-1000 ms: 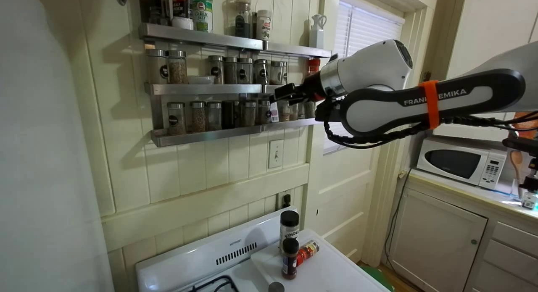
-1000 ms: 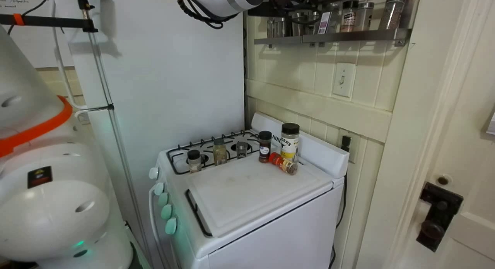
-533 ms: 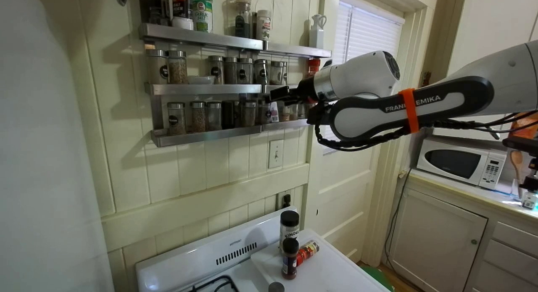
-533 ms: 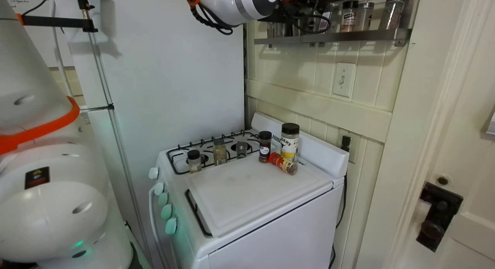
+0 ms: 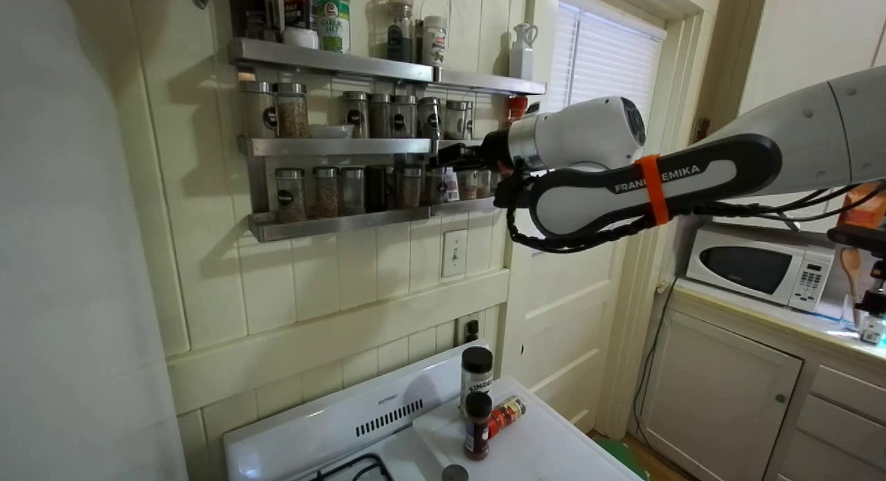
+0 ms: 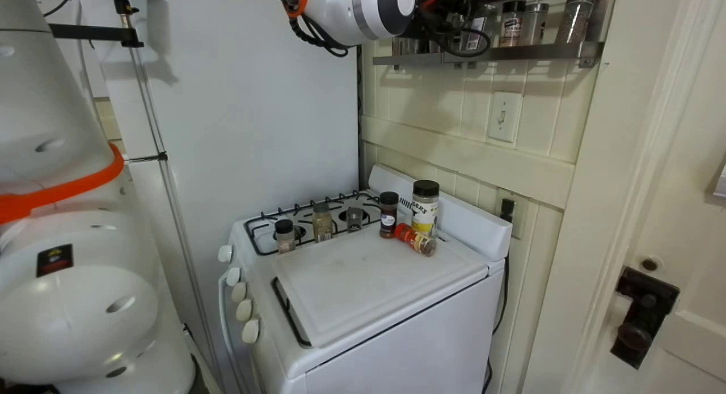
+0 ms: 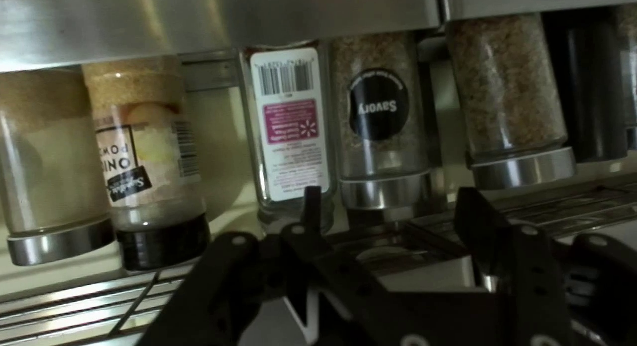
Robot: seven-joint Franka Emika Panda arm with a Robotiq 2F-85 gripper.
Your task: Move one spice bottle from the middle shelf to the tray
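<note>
Several jars with metal lids stand on the middle shelf (image 5: 339, 147), such as a spice bottle (image 5: 356, 114) in an exterior view. My gripper (image 7: 389, 201) is open, its two fingers spread with nothing held. In an exterior view the gripper (image 5: 446, 157) is level with the middle shelf's rail and just under it. The wrist view is upside down and shows bottles of the lowest tier: the "Savory" jar (image 7: 378, 107) has its lid in line with the gap; I cannot tell how far behind it is. The tray (image 6: 368, 280) is a white board on the stove.
A bottle with a barcode label (image 7: 291, 122) is left of the Savory jar, and an onion powder bottle (image 7: 144, 152) farther left. The lowest tier's rail (image 7: 214, 25) crosses the top. On the tray are a red bottle (image 6: 416, 239) lying down and two black-capped ones upright.
The arm has moved toward the shelves: leftward and slightly down in an exterior view, rightward and down where the stove is fully seen. The bottles have not moved.
</note>
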